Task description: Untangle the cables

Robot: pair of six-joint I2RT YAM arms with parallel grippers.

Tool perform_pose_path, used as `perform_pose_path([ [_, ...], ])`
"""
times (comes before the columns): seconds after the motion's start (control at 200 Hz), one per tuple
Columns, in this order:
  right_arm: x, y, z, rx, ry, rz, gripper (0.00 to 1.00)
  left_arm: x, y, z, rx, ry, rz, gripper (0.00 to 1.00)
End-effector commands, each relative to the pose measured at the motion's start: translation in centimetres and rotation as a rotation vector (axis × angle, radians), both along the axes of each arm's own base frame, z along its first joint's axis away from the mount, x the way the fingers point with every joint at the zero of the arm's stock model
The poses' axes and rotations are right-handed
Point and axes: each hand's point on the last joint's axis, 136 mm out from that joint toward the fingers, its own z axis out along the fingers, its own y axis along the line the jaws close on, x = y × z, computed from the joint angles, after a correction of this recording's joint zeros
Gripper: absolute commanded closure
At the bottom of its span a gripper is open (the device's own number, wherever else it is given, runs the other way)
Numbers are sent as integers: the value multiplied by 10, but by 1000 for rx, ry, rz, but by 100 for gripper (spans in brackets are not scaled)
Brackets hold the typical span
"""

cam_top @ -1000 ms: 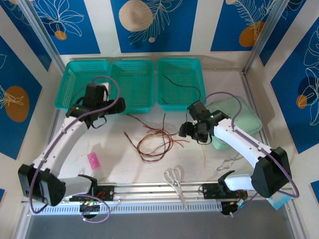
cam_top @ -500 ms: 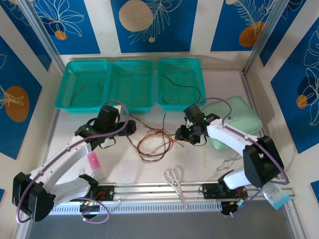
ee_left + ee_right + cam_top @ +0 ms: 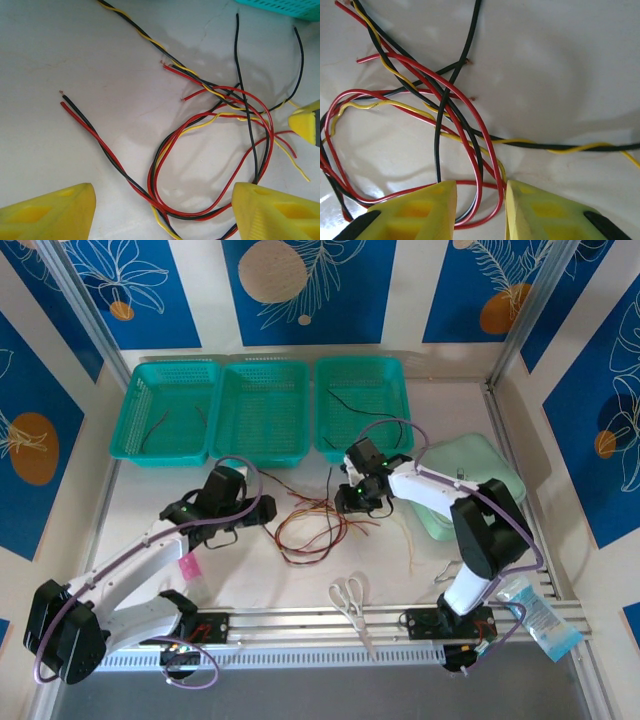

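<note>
Cf. a sec. ago, both arms are now swung inward. The L arm (image 3: 130,560) is drawn away from the near-L corner of the middle basket (image 3: 262,410) and lowered in front of its near rim. The R arm (image 3: 430,490) is brought across to just in front of that basket's near-R corner.

The cables (image 3: 312,528) are left as one loose tangle on the table (image 3: 250,575), in front of the basket and btw. the two grippers. The L gripper (image 3: 256,508) is set just L of them. In its wrist view the L gripper is seen spread wide, a little less than before, w/ red, black and yellow loops (image 3: 200,165) framed btw. its fingers (image 3: 47,212).

The R gripper (image 3: 347,498) is much narrowed. In its wrist view a small gap is left btw. the fingers (image 3: 420,210), w/ a red loop and a black strand lying in it, not visibly pinched.

Judged: the R reach is still going on and the R grasp is being closed. No strand is separated yet.
</note>
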Motion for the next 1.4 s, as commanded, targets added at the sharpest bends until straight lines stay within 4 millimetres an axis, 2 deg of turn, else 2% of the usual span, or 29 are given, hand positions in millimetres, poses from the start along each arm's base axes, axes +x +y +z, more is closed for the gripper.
perform_pose_path([
  [0.0,7,13,1,4,-39,76,69,-3,-6,8,-45,-11,-1,30],
  [0.32,12,17,-17,-31,-23,109,77,-3,-8,11,-46,-12,-8,31],
  [0.595,12,12,-26,-65,-14,101,81,-2,-6,14,-43,-17,-5,32],
  [0.86,13,9,-22,-76,-48,88,82,-1,-8,14,-49,-15,-2,31],
  [1.101,11,4,-36,-126,-19,94,84,-1,-11,14,-59,-12,-11,32],
  [1.251,10,10,-27,-120,-44,112,96,-1,-10,17,-60,-15,-8,33],
  [1.311,10,11,-16,-119,-63,119,100,-1,-11,18,-64,-17,-8,33],
  [1.396,8,11,7,-124,-106,122,100,-1,-11,22,-72,-22,-6,33],
])
